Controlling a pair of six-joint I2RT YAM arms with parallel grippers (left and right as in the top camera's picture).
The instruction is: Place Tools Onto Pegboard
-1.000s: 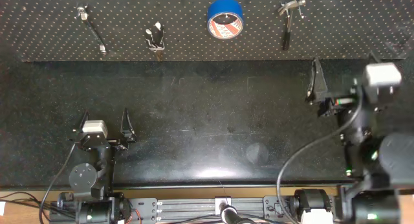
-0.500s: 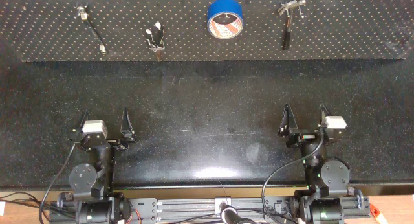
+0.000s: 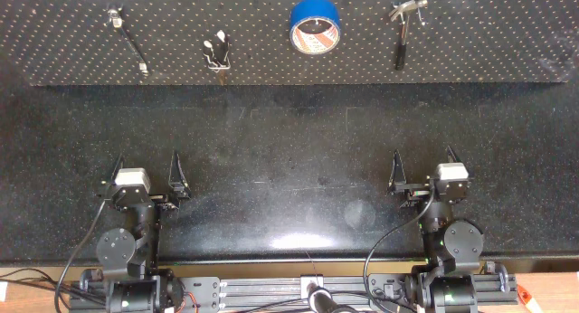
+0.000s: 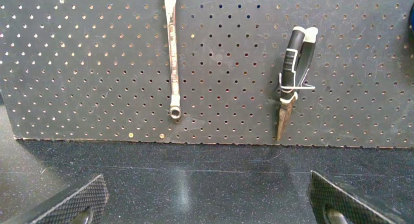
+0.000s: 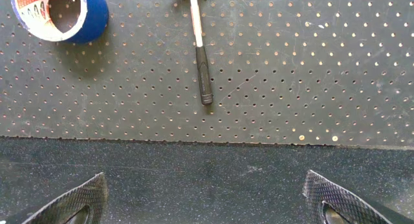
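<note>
Four tools hang on the black pegboard [image 3: 488, 42] at the far side: a wrench [image 3: 129, 42] [image 4: 171, 56], pliers [image 3: 217, 52] [image 4: 292, 75], a roll of blue tape [image 3: 315, 27] [image 5: 59, 13] and a hammer [image 3: 403, 30] [image 5: 200, 49]. My left gripper [image 3: 146, 176] [image 4: 207, 201] rests open and empty near the table's front at the left. At the front right, my right gripper [image 3: 422, 172] [image 5: 207, 201] is also open and empty. Both point toward the pegboard, well short of it.
The black tabletop [image 3: 289, 141] stretches bare between the grippers and the pegboard's lower edge. Arm bases and cables sit along the front edge.
The right arm has come down from a raised pose over the front of the table and settled there, gripper open. The left arm has not moved.
</note>
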